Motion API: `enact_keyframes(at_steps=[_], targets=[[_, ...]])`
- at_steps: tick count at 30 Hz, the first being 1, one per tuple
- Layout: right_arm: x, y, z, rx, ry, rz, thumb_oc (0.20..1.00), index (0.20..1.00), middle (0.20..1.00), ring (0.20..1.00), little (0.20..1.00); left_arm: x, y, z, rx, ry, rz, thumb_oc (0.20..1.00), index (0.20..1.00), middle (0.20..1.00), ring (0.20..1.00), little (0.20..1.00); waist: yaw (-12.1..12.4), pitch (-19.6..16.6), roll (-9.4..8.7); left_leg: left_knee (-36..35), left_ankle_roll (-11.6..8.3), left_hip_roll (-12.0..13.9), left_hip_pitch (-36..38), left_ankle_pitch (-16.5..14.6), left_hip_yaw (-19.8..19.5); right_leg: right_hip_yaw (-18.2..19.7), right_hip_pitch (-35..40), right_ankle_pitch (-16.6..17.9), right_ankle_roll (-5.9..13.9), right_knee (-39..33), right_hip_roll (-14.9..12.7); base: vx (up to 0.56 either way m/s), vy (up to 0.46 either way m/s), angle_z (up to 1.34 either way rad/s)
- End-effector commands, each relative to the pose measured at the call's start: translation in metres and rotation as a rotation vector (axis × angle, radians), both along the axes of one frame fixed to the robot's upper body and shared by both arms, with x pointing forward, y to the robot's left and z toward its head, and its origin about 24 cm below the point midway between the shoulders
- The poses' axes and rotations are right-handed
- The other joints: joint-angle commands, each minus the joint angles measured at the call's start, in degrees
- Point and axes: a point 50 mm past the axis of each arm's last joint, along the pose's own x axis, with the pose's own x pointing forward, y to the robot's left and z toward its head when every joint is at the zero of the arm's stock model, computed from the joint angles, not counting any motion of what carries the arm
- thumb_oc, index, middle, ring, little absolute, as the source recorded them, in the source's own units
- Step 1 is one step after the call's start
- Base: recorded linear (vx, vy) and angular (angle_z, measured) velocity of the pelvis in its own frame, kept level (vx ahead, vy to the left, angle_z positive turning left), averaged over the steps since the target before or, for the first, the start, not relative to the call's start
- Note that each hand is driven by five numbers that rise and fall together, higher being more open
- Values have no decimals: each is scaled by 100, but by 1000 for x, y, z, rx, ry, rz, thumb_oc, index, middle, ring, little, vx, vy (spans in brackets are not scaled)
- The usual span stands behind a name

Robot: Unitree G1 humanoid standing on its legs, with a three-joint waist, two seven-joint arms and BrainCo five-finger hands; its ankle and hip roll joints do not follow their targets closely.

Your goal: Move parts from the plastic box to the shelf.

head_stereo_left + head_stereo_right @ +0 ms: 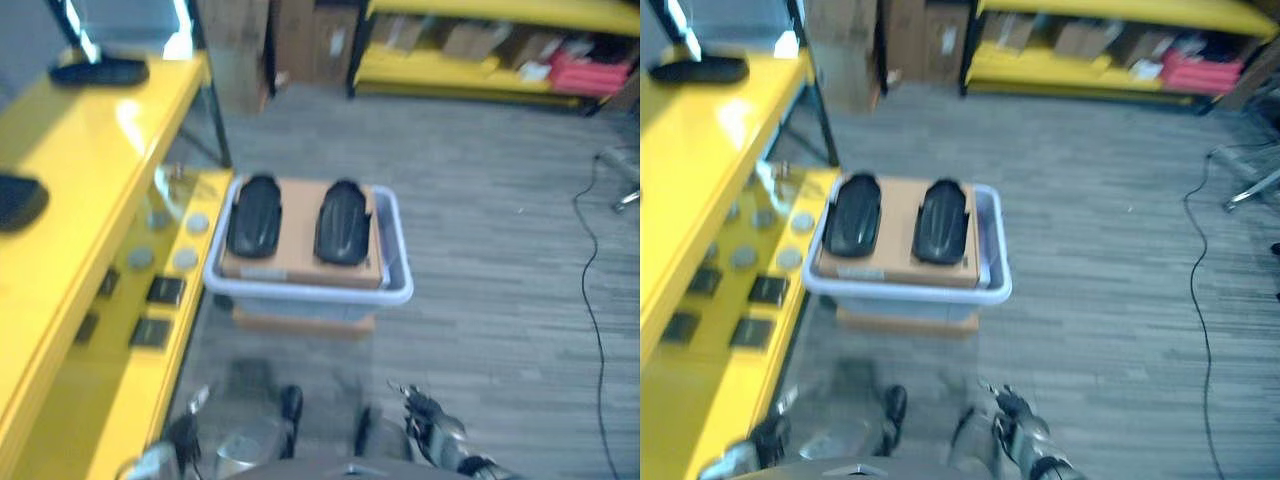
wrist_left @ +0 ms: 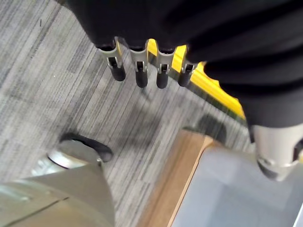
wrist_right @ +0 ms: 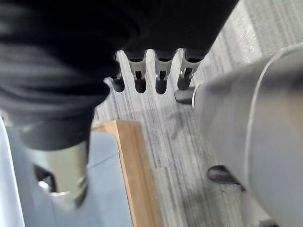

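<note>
Nearest the camera, the left hand (image 2: 142, 71) hangs low at the near left, its fingers (image 2: 138, 75) straight, side by side and holding nothing; in the eye views it is cut off by the near edge and hard to make out. The right hand (image 3: 151, 80) hangs at the near right, its fingers (image 3: 161, 82) likewise relaxed and empty.

On the left runs the yellow shelf (image 1: 70, 230), its lower level carrying small flat dark squares (image 1: 165, 290) and grey discs whose detail is blurred. A dark part (image 1: 100, 70) lies at the shelf's far end, and another (image 1: 15, 200) is cut off at the left edge.

Just right of the shelf, the plastic box (image 1: 395, 285) stands on a cardboard box, holding another cardboard box (image 1: 300, 255) with two black parts (image 1: 255, 215) side by side on it. Open floor spreads to the right. Far off stand more yellow shelves (image 1: 480, 60) with cartons.
</note>
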Motion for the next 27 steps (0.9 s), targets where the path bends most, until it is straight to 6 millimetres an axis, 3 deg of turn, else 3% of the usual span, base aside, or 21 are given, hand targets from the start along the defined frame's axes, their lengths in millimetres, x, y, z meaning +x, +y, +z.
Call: enact_keyframes(at_steps=[1, 5, 9, 16, 24, 26, 27], targets=[[17, -17, 19, -43, -160, 22, 1000, 1000, 1000, 1000, 1000, -9, -13, -6, -82, -16, 164, 1000, 1000, 1000, 1000, 1000, -14, -232, 265, -776, -421, 966, 484, -82, -215, -707, 927, 829, -74, -836, 557, 94, -232, 5], [-1, -13, 9, 3, -112, 36, 1000, 1000, 1000, 1000, 1000, -13, -25, -10, -65, 10, 128, 1000, 1000, 1000, 1000, 1000, 7, -279, 137, -1000, -770, 1489, 514, 279, 119, -1178, 1431, 682, -242, -1239, 787, 122, -235, 62], [-21, -28, 5, 36, -107, -75, 1000, 1000, 1000, 1000, 1000, -12, -32, -11, -44, 19, 9, 1000, 1000, 1000, 1000, 1000, -117, -316, 212, -1201, -958, 1793, 472, 618, 692, -1692, 1707, 654, -302, -1474, 841, 73, -66, 72], [-17, -44, 13, 1, -186, -137, 1000, 1000, 1000, 1000, 1000, -17, -29, -12, -10, 28, 3, 1000, 1000, 1000, 1000, 1000, -155, -307, 353, -1440, -919, 1576, 488, 652, 410, -1596, 1613, 608, -265, -1364, 777, 27, 71, 18], [-11, -42, 18, 7, -228, -156, 1000, 1000, 1000, 1000, 1000, -24, -27, -13, 1, 30, 3, 1000, 1000, 1000, 1000, 1000, -147, -323, 405, -1561, -887, 1508, 595, 634, 392, -1541, 1633, 637, -219, -1391, 742, 32, 36, 1], [25, -49, 53, -167, -419, -261, 1000, 1000, 1000, 1000, 1000, -30, -32, -14, 13, 40, -21, 1000, 1000, 1000, 1000, 1000, -40, -292, 435, -1560, -861, 1467, 659, 602, 300, -1537, 1713, 665, -178, -1402, 689, 109, 56, -2], [33, -50, 62, -203, -454, -270, 1000, 1000, 1000, 1000, 1000, -32, -32, -14, 15, 44, -20, 1000, 1000, 1000, 1000, 1000, -27, -290, 437, -1552, -856, 1463, 653, 594, 282, -1540, 1711, 662, -175, -1395, 681, 55, 28, 0]])
